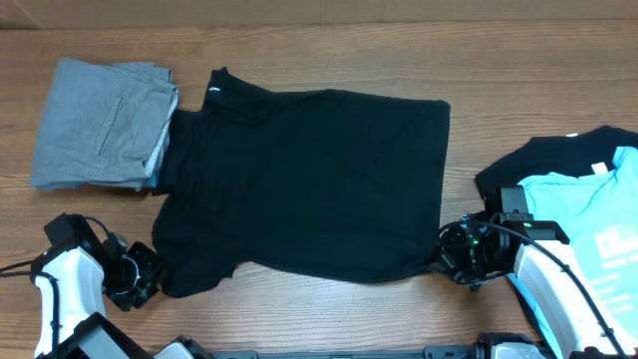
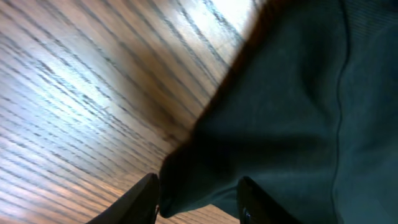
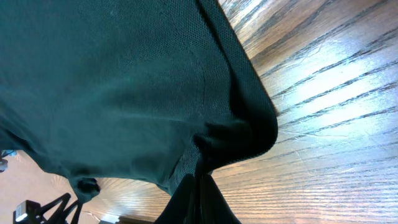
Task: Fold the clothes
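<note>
- The black T-shirt (image 1: 309, 179) lies spread across the middle of the surface (image 1: 329, 40), collar to the left, with no fold made yet.
- The grey garment (image 1: 100, 125) sits folded at the far left and looks finished.
- The light blue T-shirt (image 1: 598, 229) and another black garment (image 1: 538, 160) wait at the right.
- The left end effector (image 2: 198, 196) straddles the shirt's near-left corner with its jaws apart.
- The right end effector (image 3: 198, 199) is closed, pinching the near-right hem corner.
- By my judgement, most of the folding remains.

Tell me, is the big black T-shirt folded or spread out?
Spread out. The black T-shirt lies flat and wide on the table, collar at the left, hem at the right.
</note>
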Action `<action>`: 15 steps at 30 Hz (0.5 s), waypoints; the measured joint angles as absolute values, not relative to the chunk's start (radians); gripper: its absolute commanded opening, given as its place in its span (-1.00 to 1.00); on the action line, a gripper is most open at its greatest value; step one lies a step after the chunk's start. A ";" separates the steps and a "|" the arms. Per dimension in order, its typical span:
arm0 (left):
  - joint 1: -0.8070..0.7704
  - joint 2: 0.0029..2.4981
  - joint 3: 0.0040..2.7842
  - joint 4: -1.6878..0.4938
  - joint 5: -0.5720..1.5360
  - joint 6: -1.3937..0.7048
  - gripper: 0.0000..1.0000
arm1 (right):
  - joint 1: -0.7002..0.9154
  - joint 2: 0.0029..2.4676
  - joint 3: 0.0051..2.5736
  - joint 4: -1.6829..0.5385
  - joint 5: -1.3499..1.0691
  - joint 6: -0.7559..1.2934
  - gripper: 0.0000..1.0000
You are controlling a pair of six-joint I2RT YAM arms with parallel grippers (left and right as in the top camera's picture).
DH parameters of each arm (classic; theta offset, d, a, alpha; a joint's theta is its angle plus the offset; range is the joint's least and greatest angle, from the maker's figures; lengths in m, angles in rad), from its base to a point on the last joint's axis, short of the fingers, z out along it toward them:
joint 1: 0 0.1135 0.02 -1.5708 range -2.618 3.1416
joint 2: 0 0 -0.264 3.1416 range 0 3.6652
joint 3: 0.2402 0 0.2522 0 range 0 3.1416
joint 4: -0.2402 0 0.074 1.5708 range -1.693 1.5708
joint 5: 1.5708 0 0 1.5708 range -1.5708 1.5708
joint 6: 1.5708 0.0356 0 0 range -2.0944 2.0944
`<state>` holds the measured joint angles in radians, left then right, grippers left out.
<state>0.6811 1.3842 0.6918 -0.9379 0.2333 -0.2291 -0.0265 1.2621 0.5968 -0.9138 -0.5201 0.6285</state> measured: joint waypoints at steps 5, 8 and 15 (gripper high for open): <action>0.681 1.384 0.675 -0.938 0.244 -0.234 0.01 | -0.026 1.262 0.596 -0.913 -0.521 0.628 -0.92; 0.681 1.392 0.673 -0.938 0.243 -0.241 0.01 | -0.026 1.262 0.597 -0.913 -0.520 0.628 -0.92; 0.681 1.467 0.627 -0.889 0.256 -0.272 -0.68 | -0.026 1.262 0.597 -0.909 -0.520 0.628 -0.92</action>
